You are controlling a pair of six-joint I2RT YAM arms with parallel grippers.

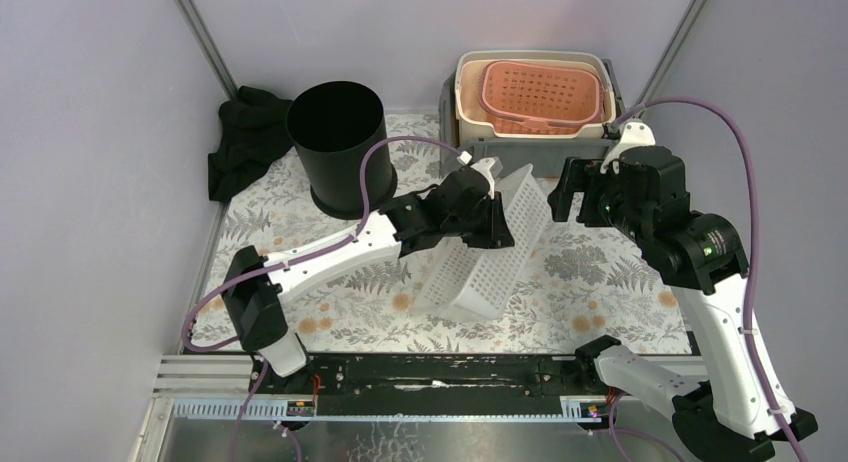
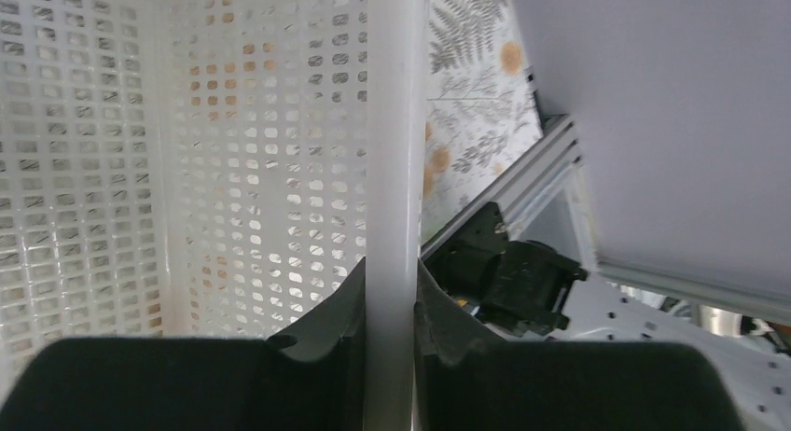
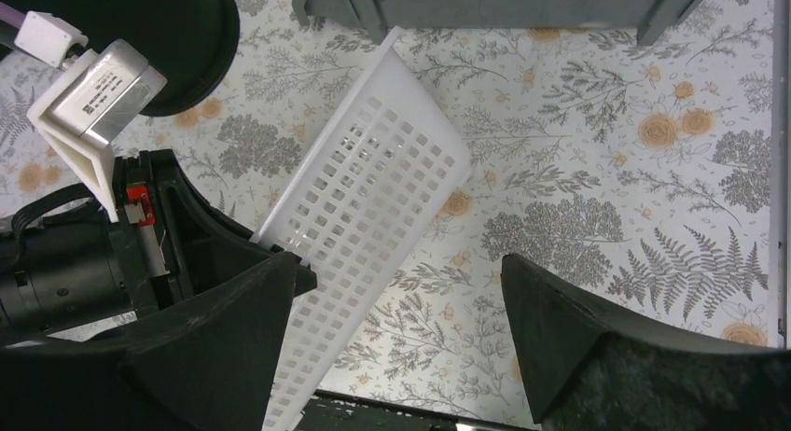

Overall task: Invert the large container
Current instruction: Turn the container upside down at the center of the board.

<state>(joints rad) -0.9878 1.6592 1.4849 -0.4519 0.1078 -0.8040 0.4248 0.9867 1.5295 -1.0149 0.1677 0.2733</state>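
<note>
The white perforated basket is tipped up on its side in the middle of the floral table, with its lower edge on the mat. My left gripper is shut on the basket's upper rim. In the left wrist view the rim runs straight between the two fingers, and the gripper pinches it. My right gripper is open and empty, hovering just right of the basket. In the right wrist view the basket lies below and left of the open gripper.
A tall black bucket stands at the back left with a black cloth beside it. A grey crate at the back holds a beige tub and a pink basket. Walls close in on both sides.
</note>
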